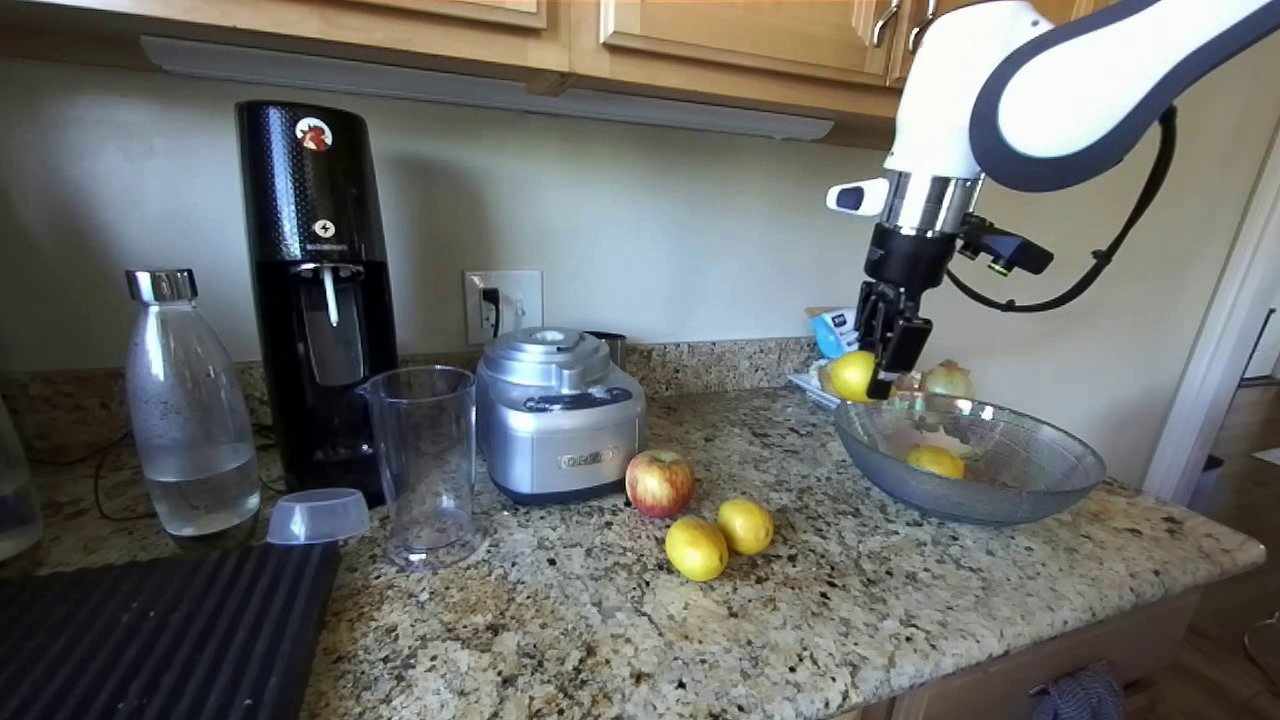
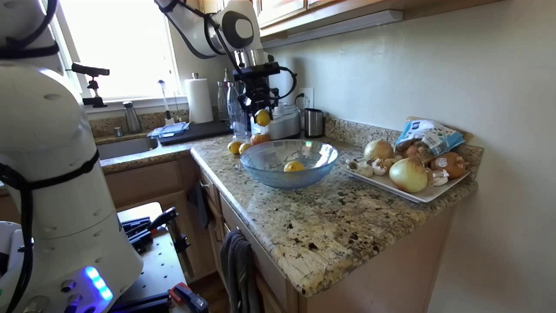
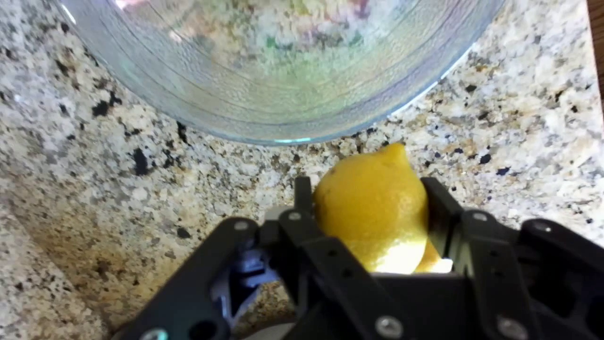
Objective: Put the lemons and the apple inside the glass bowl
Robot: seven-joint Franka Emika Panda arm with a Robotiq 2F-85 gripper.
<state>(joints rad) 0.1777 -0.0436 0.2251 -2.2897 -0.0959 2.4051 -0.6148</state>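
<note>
My gripper (image 1: 893, 350) is shut on a lemon (image 1: 852, 376), held in the air near the glass bowl (image 1: 1040, 490). In the wrist view the held lemon (image 3: 373, 208) sits between both fingers, with the bowl's rim (image 3: 292, 132) just beyond it. The gripper also shows in an exterior view (image 2: 263, 108), above and behind the bowl (image 2: 286, 179). One lemon (image 1: 935, 461) lies inside the bowl. Two lemons (image 1: 696, 548) (image 1: 745, 526) and the red apple (image 1: 660, 483) rest on the counter. They also show behind the bowl, the apple (image 2: 260, 138) partly hidden.
A silver food processor (image 1: 565, 420) stands behind the apple. A clear tall cup (image 1: 425, 470), a black soda maker (image 1: 315, 300) and a bottle (image 1: 190, 420) stand farther along. A white tray (image 2: 417, 198) with onions and garlic lies beside the bowl. Cabinets (image 1: 740, 40) hang above.
</note>
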